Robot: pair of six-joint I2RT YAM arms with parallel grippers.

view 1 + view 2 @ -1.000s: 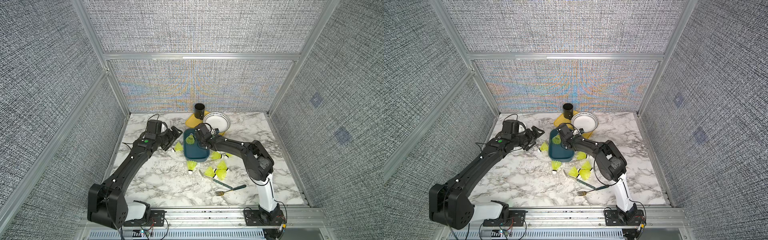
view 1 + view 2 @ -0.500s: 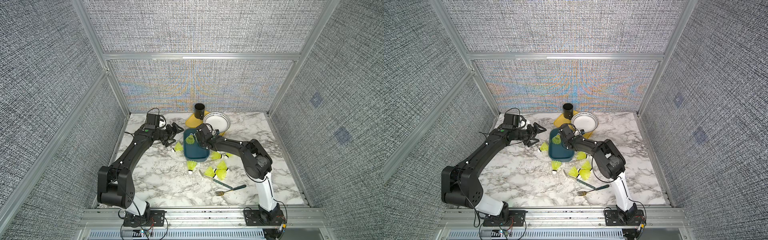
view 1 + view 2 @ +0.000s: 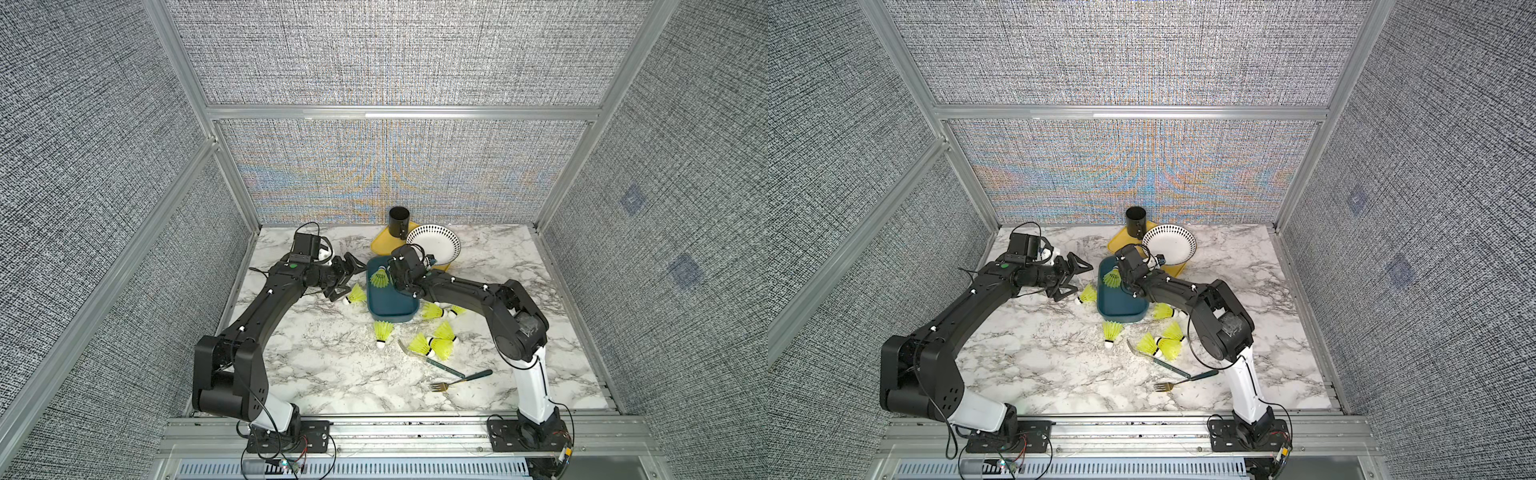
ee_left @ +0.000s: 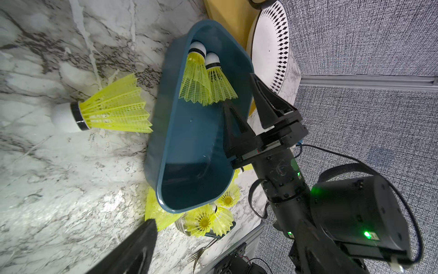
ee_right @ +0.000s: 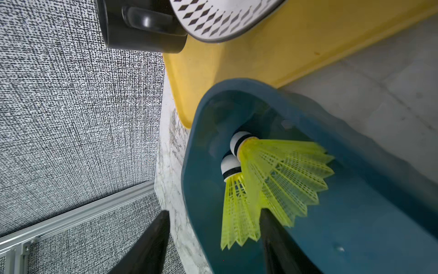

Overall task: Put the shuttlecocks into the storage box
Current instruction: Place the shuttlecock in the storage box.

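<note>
With the right gripper (image 5: 214,212) parted over the far end of the storage box (image 5: 355,225), two shuttlecocks (image 5: 284,175) lie inside, one skirt against a finger. Lift straight up so nothing drags out. The left gripper (image 3: 1083,277) is wide and empty, near a loose shuttlecock (image 3: 1089,294) just left of the box. More lie near-right.

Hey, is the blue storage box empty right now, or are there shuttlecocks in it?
Not empty. Two shuttlecocks lie side by side at one end of the storage box, white tips toward its wall.
</note>
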